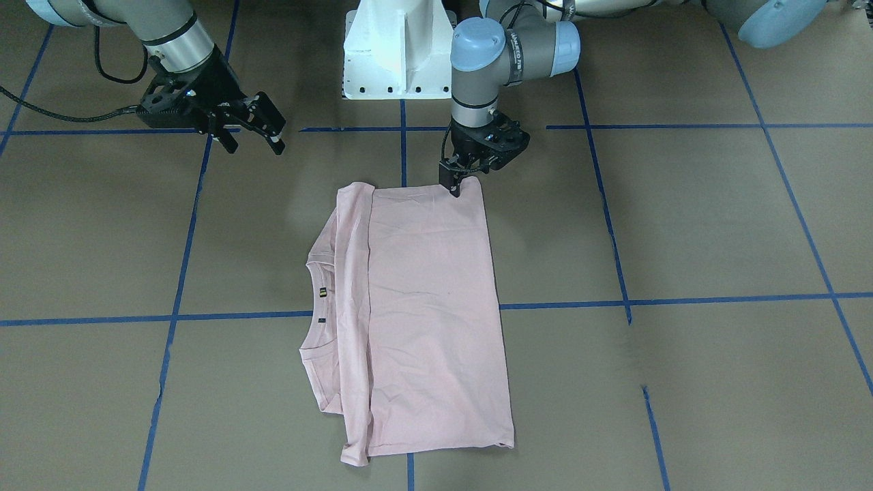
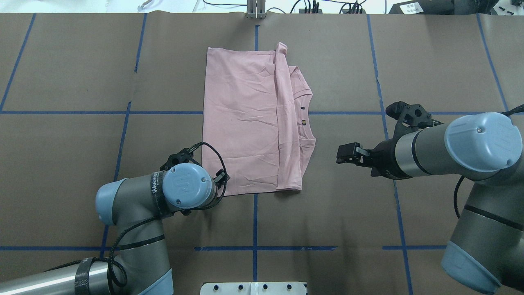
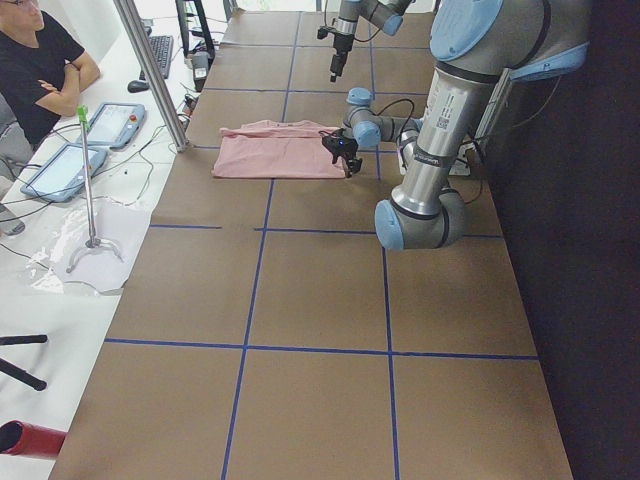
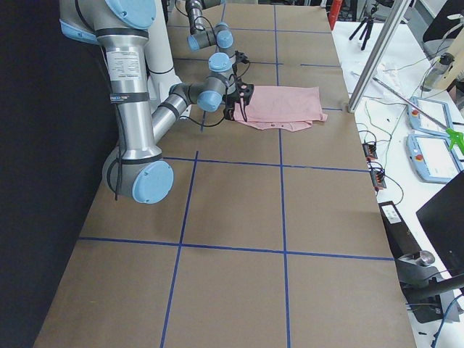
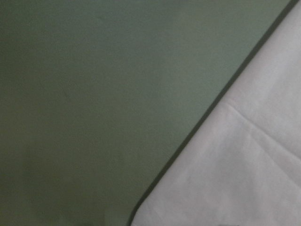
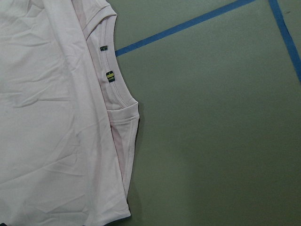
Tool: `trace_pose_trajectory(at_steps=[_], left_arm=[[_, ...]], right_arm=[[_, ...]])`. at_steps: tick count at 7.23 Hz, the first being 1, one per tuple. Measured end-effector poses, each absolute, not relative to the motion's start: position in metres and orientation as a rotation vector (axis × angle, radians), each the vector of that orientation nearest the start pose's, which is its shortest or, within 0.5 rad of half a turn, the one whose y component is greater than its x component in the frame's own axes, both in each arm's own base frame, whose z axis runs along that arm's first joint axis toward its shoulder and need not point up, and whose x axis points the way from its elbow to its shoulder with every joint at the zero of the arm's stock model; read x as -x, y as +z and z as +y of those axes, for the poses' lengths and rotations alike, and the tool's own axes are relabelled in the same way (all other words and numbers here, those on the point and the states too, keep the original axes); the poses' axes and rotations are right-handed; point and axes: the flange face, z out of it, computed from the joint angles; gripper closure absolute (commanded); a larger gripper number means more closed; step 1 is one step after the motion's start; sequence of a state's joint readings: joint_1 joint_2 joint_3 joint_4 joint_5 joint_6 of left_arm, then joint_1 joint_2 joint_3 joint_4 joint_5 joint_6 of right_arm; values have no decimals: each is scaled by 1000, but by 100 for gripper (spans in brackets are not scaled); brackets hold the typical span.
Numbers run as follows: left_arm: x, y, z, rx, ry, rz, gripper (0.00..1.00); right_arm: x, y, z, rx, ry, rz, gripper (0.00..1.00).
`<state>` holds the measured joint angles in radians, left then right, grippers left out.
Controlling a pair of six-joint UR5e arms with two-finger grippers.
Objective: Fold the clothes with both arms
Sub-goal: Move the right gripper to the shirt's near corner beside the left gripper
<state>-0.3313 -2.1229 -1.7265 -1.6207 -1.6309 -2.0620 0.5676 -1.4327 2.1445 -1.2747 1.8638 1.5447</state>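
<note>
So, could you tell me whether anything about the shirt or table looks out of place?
Nothing spilled or damaged. The T-shirt lies flat, but its fold is slightly uneven: a bunched strip beside the collar pokes out past the folded panel at both ends, and the collar is left uncovered.

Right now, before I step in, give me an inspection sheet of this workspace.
Surface: brown table with blue tape grid, flat.
Job's things: pink shirt partly folded, plain side up, collar toward the right arm.
Clutter: nothing seen.
Grippers: left gripper at the shirt's near corner, open; right gripper open, clear of the shirt.
Cables: black cable trailing from the right arm.
Surroundings: seated person, tablets on a side bench.
</note>
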Motion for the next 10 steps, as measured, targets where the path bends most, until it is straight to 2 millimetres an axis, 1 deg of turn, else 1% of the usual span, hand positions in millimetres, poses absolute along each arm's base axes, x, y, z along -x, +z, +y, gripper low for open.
trace_pose_trajectory(at_steps=[1,3,4,5,6,10], left_arm=[[-586,275,-336,120,-760,765,29],[-585,273,-337,121,-761,768,74],[-585,271,-338,121,-762,771,90],[-584,270,-339,121,-763,774,100],[-583,268,-339,121,-764,777,100],[-577,249,-340,124,-763,812,100]], right_arm=[[356,294,-351,-37,345,-1040,0],[356,293,-351,-36,344,-1041,0],[356,293,-351,-36,344,-1041,0],[356,293,-351,-35,344,-1041,0],[356,294,-351,-35,344,-1041,0],[357,297,-352,-35,347,-1034,0]])
